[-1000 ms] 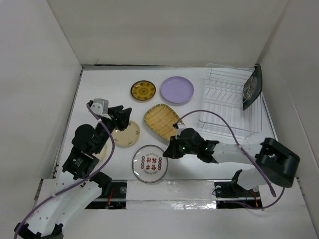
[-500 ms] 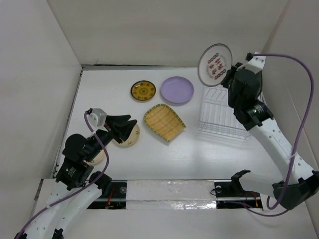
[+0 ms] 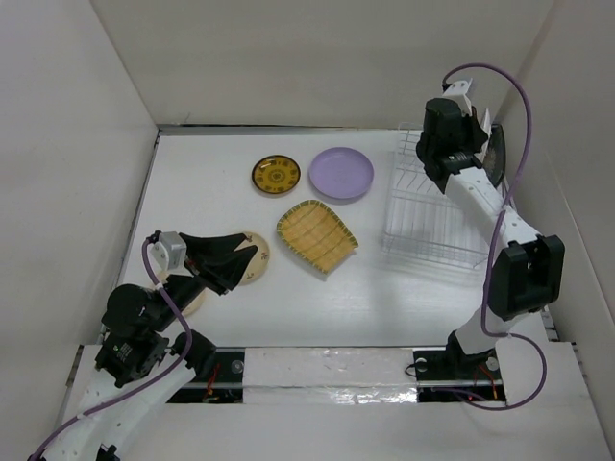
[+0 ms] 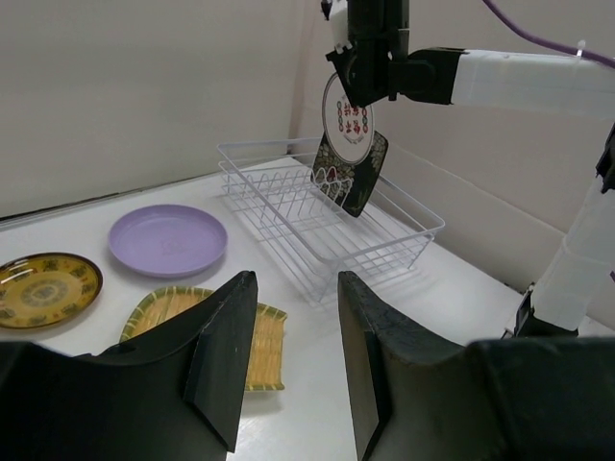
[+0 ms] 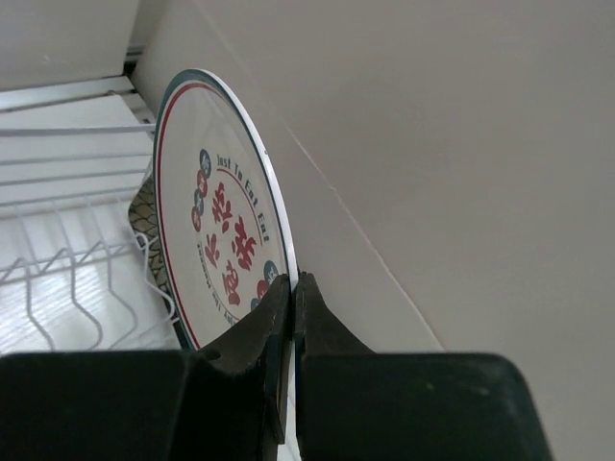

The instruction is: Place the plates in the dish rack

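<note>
Lowered to rack [image 3: 428, 216] — red-character white plate [image 4: 348, 120], pinched by right jaws, left jaws spread

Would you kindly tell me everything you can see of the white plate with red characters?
The white plate with red characters is round and glossy, ceramic by its look, with a thin red-and-dark rim band, small round medallions and red characters at centre. It stands on edge, its rim pinched by the shut right tool, over the far part of the dish rack, close beside a dark patterned plate leaning there. Whether it touches either cannot be told.
</note>
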`<state>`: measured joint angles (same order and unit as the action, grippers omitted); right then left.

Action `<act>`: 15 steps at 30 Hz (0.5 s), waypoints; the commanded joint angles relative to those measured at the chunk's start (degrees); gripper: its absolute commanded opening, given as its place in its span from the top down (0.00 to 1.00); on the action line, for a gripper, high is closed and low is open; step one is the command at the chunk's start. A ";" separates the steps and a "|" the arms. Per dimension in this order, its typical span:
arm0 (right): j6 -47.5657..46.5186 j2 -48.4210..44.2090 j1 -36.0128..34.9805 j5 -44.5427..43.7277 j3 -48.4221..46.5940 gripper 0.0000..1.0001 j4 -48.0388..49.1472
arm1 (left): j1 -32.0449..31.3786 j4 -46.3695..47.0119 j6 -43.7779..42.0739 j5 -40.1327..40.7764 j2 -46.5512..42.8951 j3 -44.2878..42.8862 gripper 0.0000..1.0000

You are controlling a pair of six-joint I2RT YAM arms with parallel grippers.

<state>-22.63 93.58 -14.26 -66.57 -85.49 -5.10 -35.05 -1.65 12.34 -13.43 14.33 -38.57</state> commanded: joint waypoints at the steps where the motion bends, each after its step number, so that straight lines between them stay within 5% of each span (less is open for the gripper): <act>1: -5.77 -0.16 2.04 -3.49 -2.40 1.00 6.61 | -0.37 1.74 -0.30 1.30 -1.05 0.42 0.64; 15: 5.23 2.04 8.11 10.31 8.50 1.00 3.52 | -0.37 1.74 -0.21 1.48 0.53 0.68 0.63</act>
<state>-20.56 95.77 -6.24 -59.20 -77.67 -4.99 -35.18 -1.83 12.34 -12.01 14.15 -38.54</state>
